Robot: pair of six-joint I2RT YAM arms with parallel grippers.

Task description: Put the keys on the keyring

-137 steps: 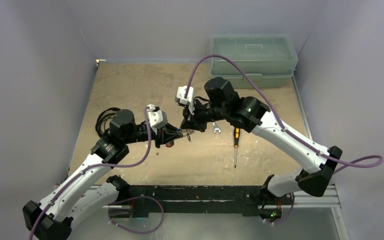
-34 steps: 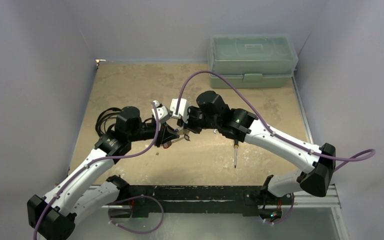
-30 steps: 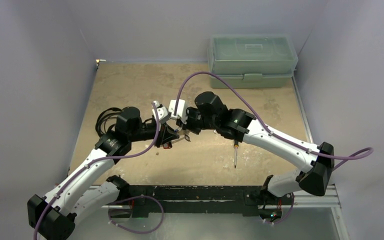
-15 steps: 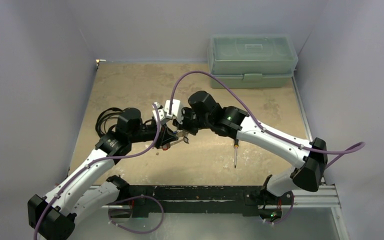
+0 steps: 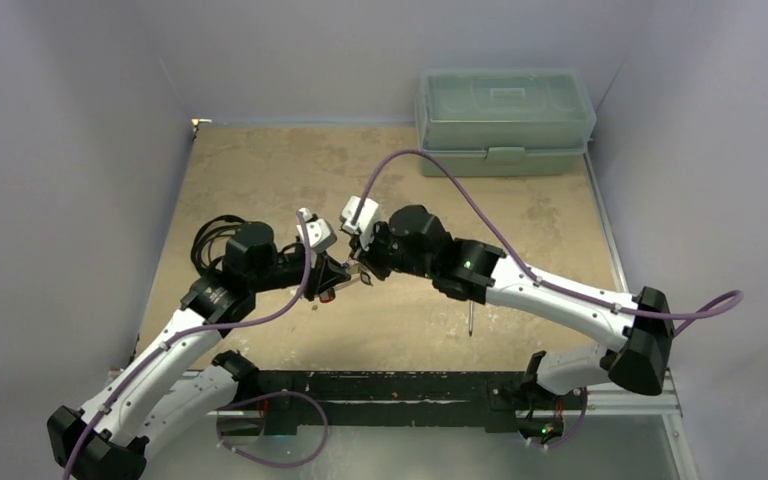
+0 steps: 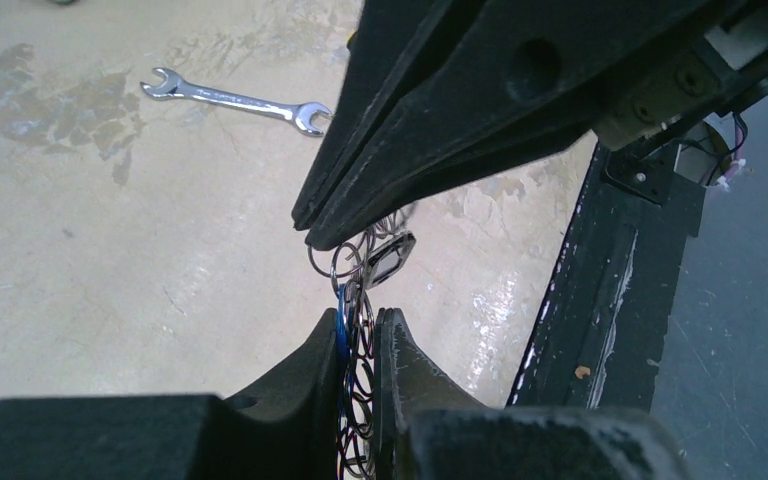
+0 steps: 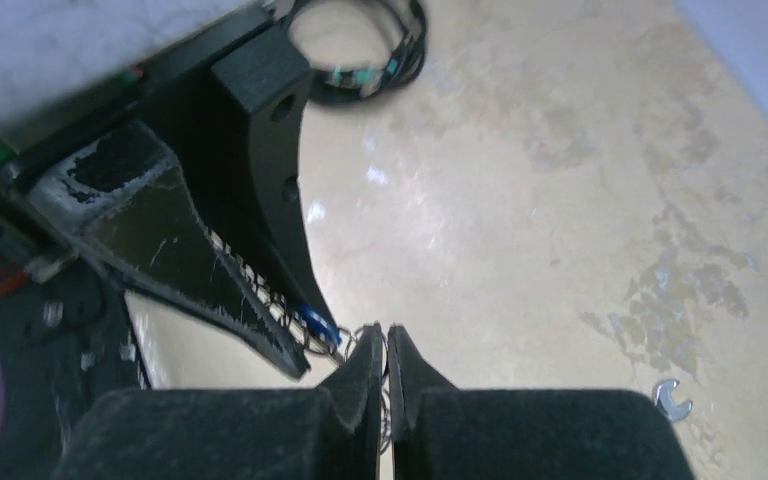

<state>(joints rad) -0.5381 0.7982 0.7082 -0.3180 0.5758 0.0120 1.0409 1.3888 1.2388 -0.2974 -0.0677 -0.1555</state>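
My left gripper (image 6: 360, 318) is shut on the keyring (image 6: 358, 400), a bundle of thin wire rings with a blue piece, held above the table. A small dark-headed key (image 6: 390, 258) hangs from the rings just past its fingertips. A red bit (image 5: 326, 296) shows under the left gripper (image 5: 338, 277). My right gripper (image 7: 385, 332) meets it tip to tip, its jaws pressed together with a thin wire ring (image 7: 388, 410) between them. In the left wrist view the right fingers (image 6: 440, 150) come down from above onto the rings.
A silver wrench (image 6: 235, 98) lies on the tabletop beyond the grippers. A screwdriver (image 5: 471, 320) lies partly under the right arm. A coiled black cable (image 5: 212, 236) sits at the left. A green toolbox (image 5: 505, 120) stands at the back right.
The right jaws have closed onto the rings. The right wrist dropped slightly towards the near edge, and the left arm drew back a little to the left.
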